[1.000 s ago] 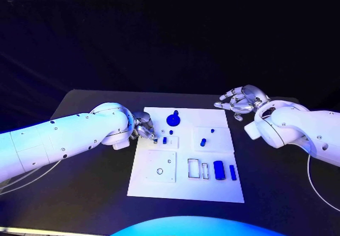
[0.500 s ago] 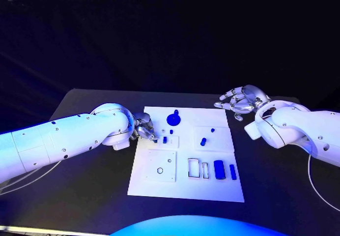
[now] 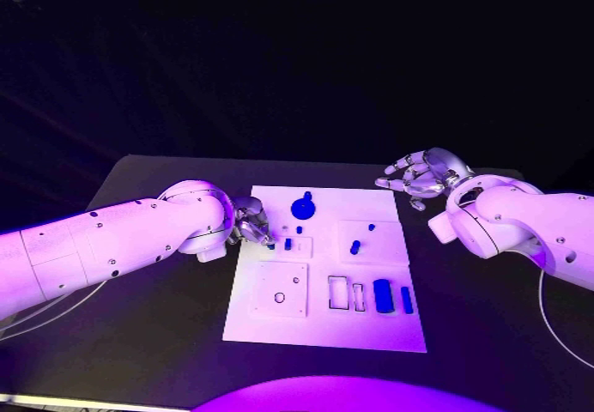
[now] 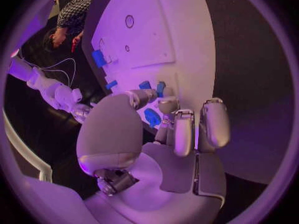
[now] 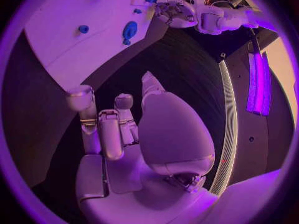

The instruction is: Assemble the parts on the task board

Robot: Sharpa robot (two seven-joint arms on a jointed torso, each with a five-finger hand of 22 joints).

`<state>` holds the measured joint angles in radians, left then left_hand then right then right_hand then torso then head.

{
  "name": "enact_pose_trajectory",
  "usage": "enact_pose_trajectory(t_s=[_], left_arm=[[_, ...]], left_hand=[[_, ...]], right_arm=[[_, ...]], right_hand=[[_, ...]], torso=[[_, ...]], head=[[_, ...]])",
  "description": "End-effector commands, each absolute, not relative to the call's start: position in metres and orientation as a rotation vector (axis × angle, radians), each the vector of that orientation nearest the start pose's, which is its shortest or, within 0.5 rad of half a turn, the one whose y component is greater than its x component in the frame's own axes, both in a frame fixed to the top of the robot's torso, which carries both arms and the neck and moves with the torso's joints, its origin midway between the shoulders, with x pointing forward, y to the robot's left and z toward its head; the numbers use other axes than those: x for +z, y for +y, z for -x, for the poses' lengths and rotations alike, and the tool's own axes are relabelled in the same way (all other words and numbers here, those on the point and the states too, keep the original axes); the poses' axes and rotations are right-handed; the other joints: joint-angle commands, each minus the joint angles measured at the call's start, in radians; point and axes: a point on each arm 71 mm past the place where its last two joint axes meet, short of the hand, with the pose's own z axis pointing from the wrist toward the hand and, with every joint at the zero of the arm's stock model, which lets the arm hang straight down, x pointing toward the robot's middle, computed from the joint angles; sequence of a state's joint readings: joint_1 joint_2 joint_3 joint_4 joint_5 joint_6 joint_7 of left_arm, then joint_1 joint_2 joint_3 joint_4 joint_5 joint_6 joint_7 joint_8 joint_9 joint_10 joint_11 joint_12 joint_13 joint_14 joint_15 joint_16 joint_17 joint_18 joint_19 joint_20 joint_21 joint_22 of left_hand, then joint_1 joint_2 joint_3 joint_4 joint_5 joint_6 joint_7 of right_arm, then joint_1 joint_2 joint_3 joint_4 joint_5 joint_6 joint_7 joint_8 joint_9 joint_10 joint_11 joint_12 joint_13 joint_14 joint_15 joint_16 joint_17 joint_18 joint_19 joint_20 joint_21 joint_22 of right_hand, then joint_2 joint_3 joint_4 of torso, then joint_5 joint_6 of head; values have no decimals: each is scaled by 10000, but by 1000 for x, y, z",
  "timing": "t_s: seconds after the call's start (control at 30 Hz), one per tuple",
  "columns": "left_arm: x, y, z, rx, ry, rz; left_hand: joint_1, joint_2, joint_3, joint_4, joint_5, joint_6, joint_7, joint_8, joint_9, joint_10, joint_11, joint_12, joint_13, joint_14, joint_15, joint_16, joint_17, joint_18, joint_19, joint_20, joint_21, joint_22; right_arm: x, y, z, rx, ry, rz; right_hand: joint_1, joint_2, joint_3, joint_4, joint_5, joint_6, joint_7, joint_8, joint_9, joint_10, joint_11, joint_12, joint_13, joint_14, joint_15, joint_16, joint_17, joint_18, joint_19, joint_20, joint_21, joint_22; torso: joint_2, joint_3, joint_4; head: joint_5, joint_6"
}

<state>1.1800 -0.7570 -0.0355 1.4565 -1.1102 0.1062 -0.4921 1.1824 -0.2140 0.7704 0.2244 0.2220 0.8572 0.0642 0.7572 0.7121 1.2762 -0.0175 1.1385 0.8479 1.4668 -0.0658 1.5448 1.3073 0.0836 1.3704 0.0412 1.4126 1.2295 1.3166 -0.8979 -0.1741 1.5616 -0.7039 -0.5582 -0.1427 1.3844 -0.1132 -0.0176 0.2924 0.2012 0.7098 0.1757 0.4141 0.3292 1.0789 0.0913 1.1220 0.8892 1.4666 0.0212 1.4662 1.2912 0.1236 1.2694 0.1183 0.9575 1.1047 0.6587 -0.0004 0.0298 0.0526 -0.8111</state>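
Nothing shifted since a second ago: left hand [image 3: 252, 223] at the task board's [image 3: 324, 336] left edge, fingers curled, grip unclear, blue parts [image 3: 383, 295] on the board; right hand [image 3: 421, 176] spread, empty, off the far right corner.

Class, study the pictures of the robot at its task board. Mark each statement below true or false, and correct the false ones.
1. The task board is white and lies on a black table. True.
2. The right hand holds a blue part. False: it holds nothing, fingers apart, off the board.
3. The left hand is at the board's left edge. True.
4. All blue parts lie off the board. False: they are on it.
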Motion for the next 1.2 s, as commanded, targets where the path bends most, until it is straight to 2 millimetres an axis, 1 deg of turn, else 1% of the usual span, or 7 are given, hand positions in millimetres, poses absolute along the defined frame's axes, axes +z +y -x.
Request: enact_pose_trajectory(t_s=[0.03,0.33,0.57,0.63,0.7,0.83,1.2], left_arm=[[-239,191,-482,-4305,23287,1399],[-240,191,-481,-4226,23362,1340],[-241,191,-481,-4182,23505,1256],[-241,190,-480,-4172,23529,1252],[-241,190,-481,-4171,23532,1262],[-241,188,-481,-4182,23523,1281],[-242,183,-482,-4302,23551,1301]], left_hand=[[-25,69,1657,-1604,51,63,-57,39,11,83,1,59,1,916,-62,59,2190,-86,59,-1,57,16],[-29,64,1661,-1611,52,65,-59,41,11,85,0,59,1,919,-62,63,2199,-86,60,-2,59,18],[-49,37,1687,-1648,65,83,-66,51,11,135,-6,114,88,928,-65,78,2231,-89,67,-5,65,30],[-188,-20,1710,-1671,188,157,-90,88,9,266,-23,243,278,940,-74,96,2270,-97,90,-12,85,69],[-245,-31,1716,-1676,217,183,-100,102,6,297,-31,265,309,942,-79,99,2278,-102,103,-17,95,91],[-259,-34,1716,-1676,222,186,-102,104,6,301,-33,267,312,939,-80,95,2267,-100,98,-18,92,83],[-569,-57,1597,-1607,178,261,-165,154,-8,438,-71,359,447,959,-105,126,2336,-109,120,-38,109,125]], right_arm=[[-180,-241,-488,7863,16723,-6541],[-180,-241,-488,7857,16727,-6543],[-180,-241,-488,7861,16711,-6541],[-180,-241,-488,7860,16710,-6541],[-180,-241,-488,7860,16710,-6542],[-180,-241,-488,7862,16712,-6541],[-180,-241,-488,7865,16717,-6543]], right_hand=[[3,119,35,-16,-60,-93,-4,46,-16,-29,-17,-69,-12,305,-82,-47,-1,114,-52,-16,-42,-10],[3,119,35,-16,-60,-93,-4,46,-16,-29,-17,-69,-12,305,-82,-47,-1,114,-52,-16,-42,-10],[1,107,28,-16,-61,-102,-7,62,-25,-12,-20,-80,-41,308,-87,-57,-5,113,-43,-20,-60,-20],[1,107,28,-16,-61,-102,-7,62,-25,-12,-20,-80,-41,308,-87,-57,-5,113,-43,-20,-60,-20],[1,107,28,-16,-61,-102,-7,62,-25,-12,-20,-80,-41,308,-87,-57,-5,113,-43,-20,-60,-20],[1,107,28,-16,-61,-102,-7,62,-25,-12,-20,-80,-41,308,-87,-57,-5,113,-43,-20,-60,-20],[-2,107,27,-14,-61,-104,-8,70,-29,-7,-22,-87,-60,310,-89,-61,-6,112,-34,-22,-60,-19]], torso=[[-1,0,0],[-1,-5,-3],[2,0,5],[2,0,4],[3,2,4],[4,-3,-5],[15,8,-7]], head=[[-1,-12],[-10,-21],[-20,-38],[-15,-39],[-11,-38],[-18,-36],[-41,-49]])
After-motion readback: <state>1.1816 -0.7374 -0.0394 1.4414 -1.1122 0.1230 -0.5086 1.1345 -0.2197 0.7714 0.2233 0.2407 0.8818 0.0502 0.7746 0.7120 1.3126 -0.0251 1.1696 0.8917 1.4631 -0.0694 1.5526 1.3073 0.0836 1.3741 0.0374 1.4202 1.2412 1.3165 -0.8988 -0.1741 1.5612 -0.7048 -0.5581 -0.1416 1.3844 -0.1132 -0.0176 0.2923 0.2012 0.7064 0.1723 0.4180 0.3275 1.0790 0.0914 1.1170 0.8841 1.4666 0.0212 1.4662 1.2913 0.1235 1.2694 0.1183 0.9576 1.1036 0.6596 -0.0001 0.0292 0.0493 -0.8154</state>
